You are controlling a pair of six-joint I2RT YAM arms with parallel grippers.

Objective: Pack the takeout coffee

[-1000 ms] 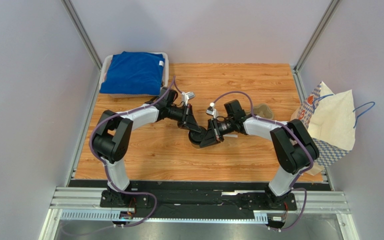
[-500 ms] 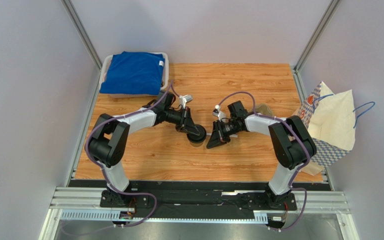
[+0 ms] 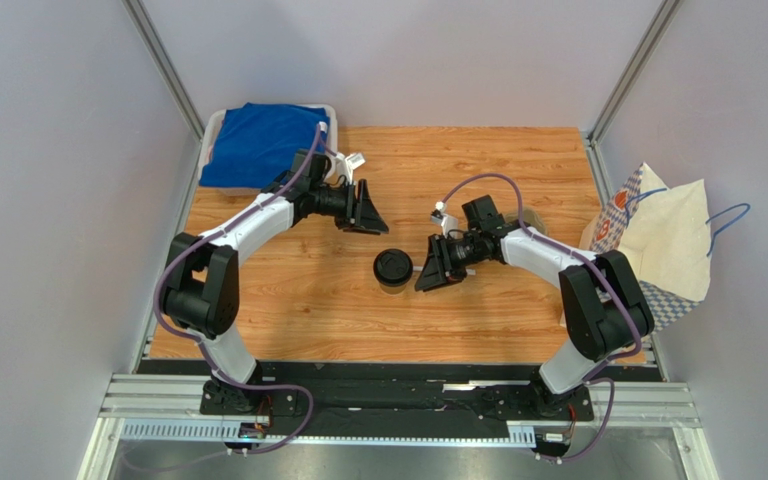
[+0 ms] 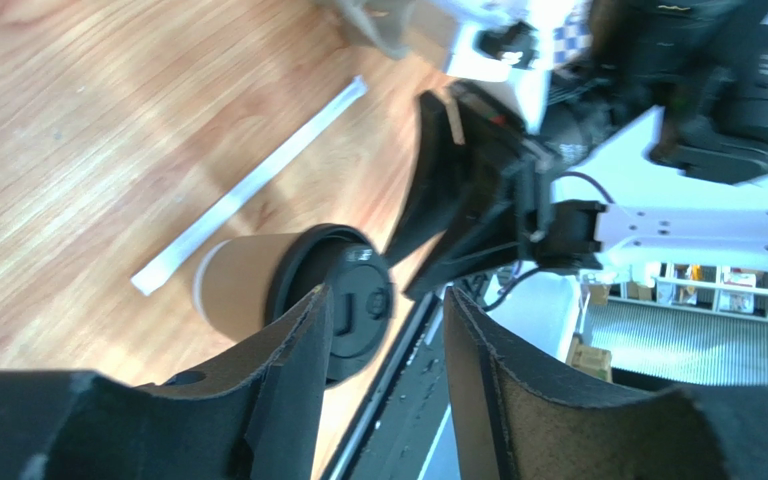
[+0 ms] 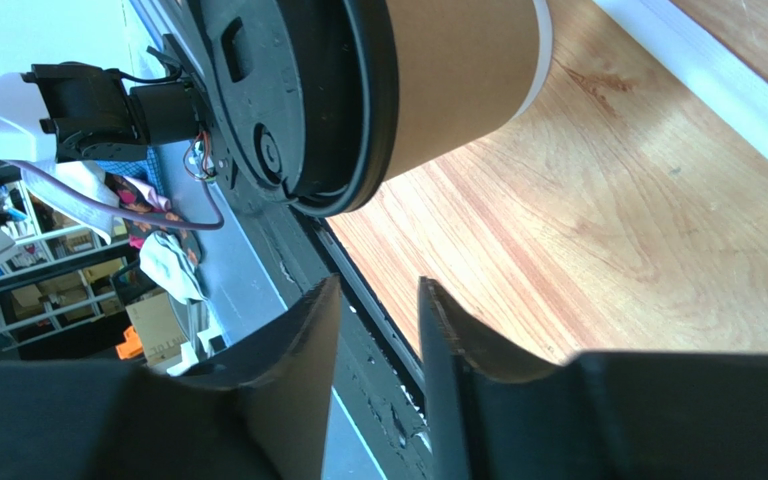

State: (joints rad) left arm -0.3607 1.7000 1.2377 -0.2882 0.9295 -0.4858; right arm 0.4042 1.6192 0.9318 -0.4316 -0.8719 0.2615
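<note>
Takeout coffee [image 3: 392,270] stands upright on table [image 3: 288,300] just beside right gripper [image 3: 424,277], left gripper [image 3: 370,208] apart, both empty w/ jaws narrowly parted; we judge it light, crushable, so grip paper wall below lid [image 4: 343,315] gently.

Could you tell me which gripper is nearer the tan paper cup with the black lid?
Right: the right gripper sits beside the cup; the left gripper is farther off, behind-left.
</note>
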